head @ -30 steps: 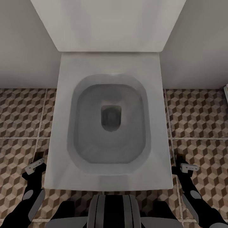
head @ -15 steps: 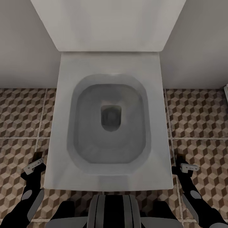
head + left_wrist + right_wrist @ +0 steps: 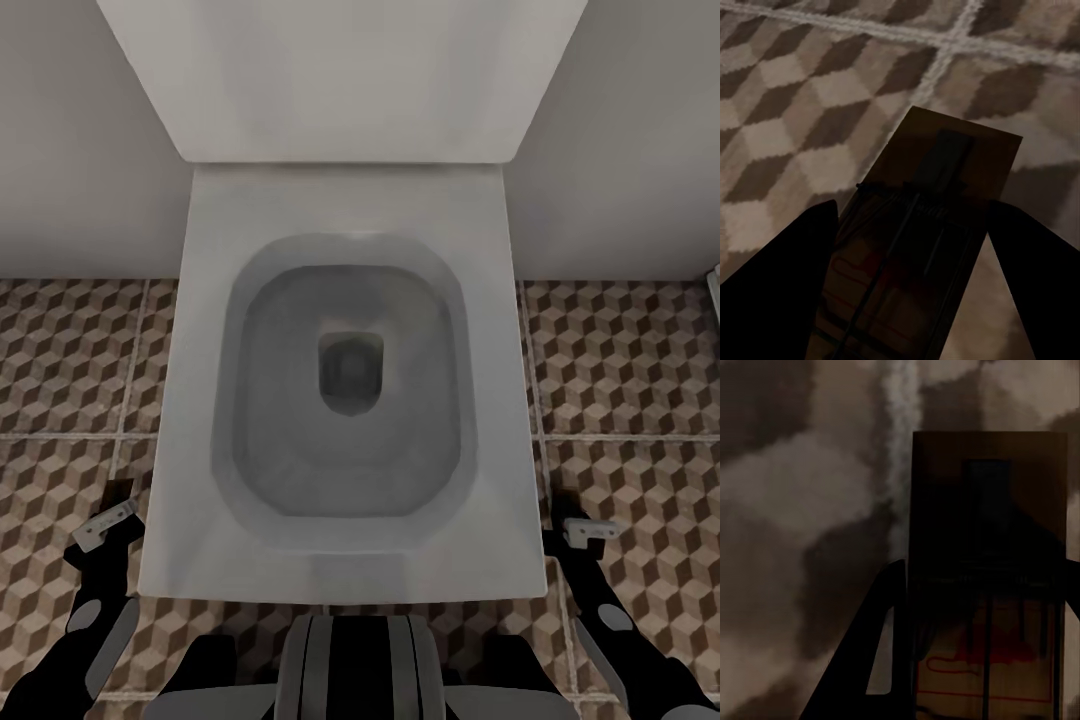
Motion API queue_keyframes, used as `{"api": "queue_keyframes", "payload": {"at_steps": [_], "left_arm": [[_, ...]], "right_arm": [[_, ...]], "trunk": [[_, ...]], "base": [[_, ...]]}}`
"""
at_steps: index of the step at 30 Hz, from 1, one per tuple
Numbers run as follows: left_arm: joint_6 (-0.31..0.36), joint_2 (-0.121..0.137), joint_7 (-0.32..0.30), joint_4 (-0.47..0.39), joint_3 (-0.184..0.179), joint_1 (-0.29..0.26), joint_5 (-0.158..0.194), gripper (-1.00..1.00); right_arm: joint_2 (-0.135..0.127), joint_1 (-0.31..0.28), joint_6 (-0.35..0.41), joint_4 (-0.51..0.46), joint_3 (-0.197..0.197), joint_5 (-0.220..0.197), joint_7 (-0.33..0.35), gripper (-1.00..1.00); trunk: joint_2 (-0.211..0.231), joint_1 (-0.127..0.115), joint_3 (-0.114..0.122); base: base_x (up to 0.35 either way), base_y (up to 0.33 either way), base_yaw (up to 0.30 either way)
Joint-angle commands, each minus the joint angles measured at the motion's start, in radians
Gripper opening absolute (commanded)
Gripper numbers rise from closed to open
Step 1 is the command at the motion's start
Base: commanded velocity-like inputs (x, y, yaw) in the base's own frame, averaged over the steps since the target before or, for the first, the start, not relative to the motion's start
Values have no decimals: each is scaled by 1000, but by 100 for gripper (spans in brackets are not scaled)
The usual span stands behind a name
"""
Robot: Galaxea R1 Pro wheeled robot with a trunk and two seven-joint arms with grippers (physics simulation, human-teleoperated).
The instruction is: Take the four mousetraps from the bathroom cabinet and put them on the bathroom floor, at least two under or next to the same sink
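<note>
Nearest us in the head view, our dark trunk sits at the frame's bottom, with an arm hanging down on either side of a white square toilet (image 3: 350, 400).

Our left gripper (image 3: 112, 524) hangs low beside the toilet's left edge. In the left wrist view its two dark fingers (image 3: 772, 292) sit closed against the long sides of a mousetrap (image 3: 922, 247), a tan board with a black spring bar. The board's long axis runs out along the fingers, its free end pointing down toward the cube-patterned bathroom floor (image 3: 810, 97).

Our right gripper (image 3: 588, 530) mirrors this by the toilet's right edge, clamped on a second mousetrap (image 3: 986, 585) with red markings, also lengthwise along the fingers, close above the tiles.

Farther off stand the raised toilet lid (image 3: 340, 80) and the pale wall (image 3: 60, 150). We judge both traps must be carried elsewhere, since we see no sink here.
</note>
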Motion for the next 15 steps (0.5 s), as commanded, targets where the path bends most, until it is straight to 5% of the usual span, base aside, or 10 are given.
{"api": "queue_keyframes", "payload": {"at_steps": [1, 15], "left_arm": [[-4, 0, 3, 0, -2, 0, 5, -100], [-4, -1, 3, 0, 1, 0, 6, -100]], "right_arm": [[-1, 0, -4, 6, 8, -10, -5, -100], [3, 0, -3, 52, 9, -9, -4, -100]], "trunk": [[0, 0, 0], [0, 0, 0]], "base": [[0, 0, 0], [0, 0, 0]]}}
